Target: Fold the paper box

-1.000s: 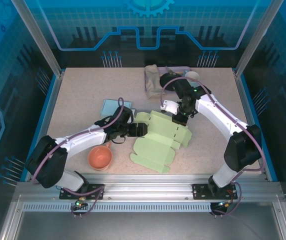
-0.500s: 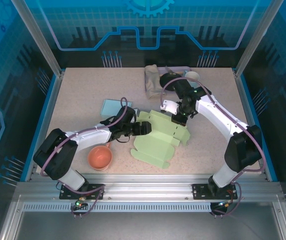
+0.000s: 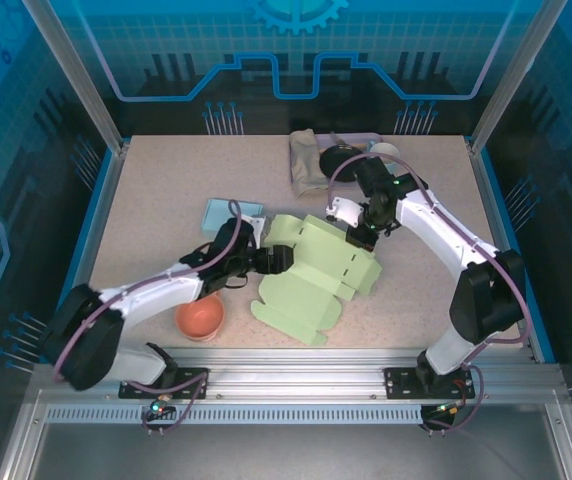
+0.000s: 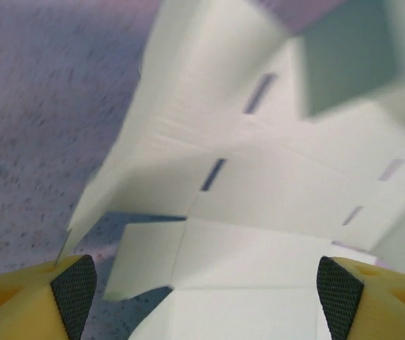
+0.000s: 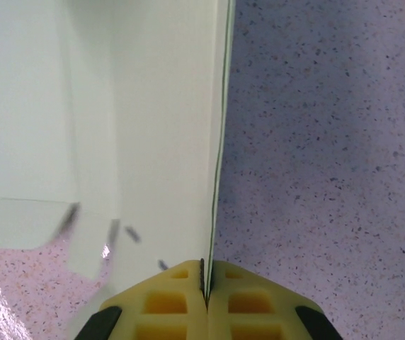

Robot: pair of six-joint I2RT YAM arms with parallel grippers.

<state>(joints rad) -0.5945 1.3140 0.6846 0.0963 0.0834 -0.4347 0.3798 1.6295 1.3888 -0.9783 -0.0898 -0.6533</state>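
The paper box [image 3: 311, 278] is a pale green, partly folded sheet lying mid-table. My left gripper [image 3: 273, 260] is at its left edge, open. In the left wrist view its pads [image 4: 73, 292] stand wide apart over a flat panel of the paper box [image 4: 259, 234], and the left gripper [image 4: 206, 297] holds nothing. At the box's far right corner my right gripper [image 3: 359, 237] grips a panel. The right wrist view shows the right gripper [image 5: 206, 280] shut on the thin edge of an upright wall of the paper box [image 5: 146, 142].
An orange bowl [image 3: 200, 316] sits near the left arm at the front. A blue card [image 3: 232, 213] lies left of the box. At the back are a beige cloth [image 3: 306, 162], a white cup [image 3: 385, 152] and a purple tray [image 3: 358, 139].
The left gripper has drawn back a little to the left, and the box's near part has slid left and toward the front edge. The right gripper keeps its grip in place.
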